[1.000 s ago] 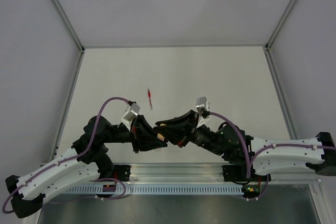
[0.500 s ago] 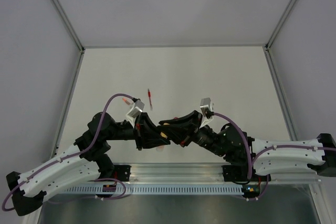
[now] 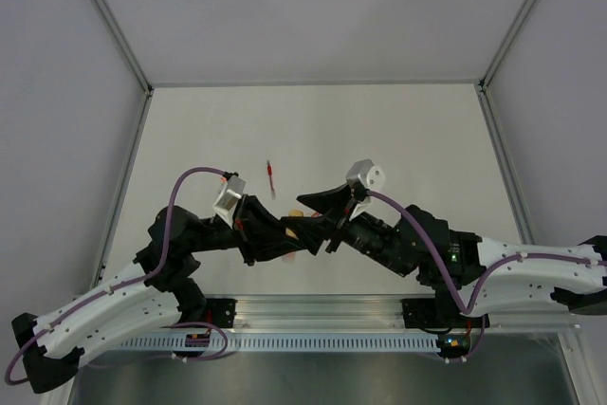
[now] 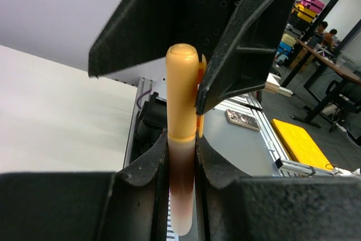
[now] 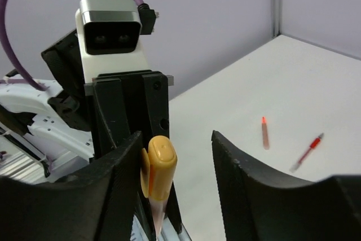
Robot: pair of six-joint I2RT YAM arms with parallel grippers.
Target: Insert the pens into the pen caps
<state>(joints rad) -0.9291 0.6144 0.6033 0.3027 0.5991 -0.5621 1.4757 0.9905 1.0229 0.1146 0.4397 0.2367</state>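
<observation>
My left gripper point(image 4: 182, 145) is shut on the pale salmon-orange pen point(image 4: 181, 190) and holds it upright. The orange pen cap point(image 4: 182, 91) sits on the pen's top end. My right gripper point(image 5: 177, 145) is open, with its fingers on either side of the cap point(image 5: 160, 165), which is close to its left finger. In the top view the two grippers meet near the table's front middle, left point(image 3: 287, 234) and right point(image 3: 309, 219). The dark red pen point(image 3: 272, 175) lies on the table and also shows in the right wrist view point(image 5: 307, 152). The red pen cap point(image 5: 264, 134) lies beside it.
The white table point(image 3: 398, 139) is bounded by grey walls and metal corner posts. The aluminium rail point(image 3: 313, 315) with the arm bases runs along the near edge. A purple cable point(image 3: 190, 182) loops over the left wrist.
Both grippers have moved a little away from the near edge, still together. The right wrist has risen and turned a little. The red pen on the table has not moved.
</observation>
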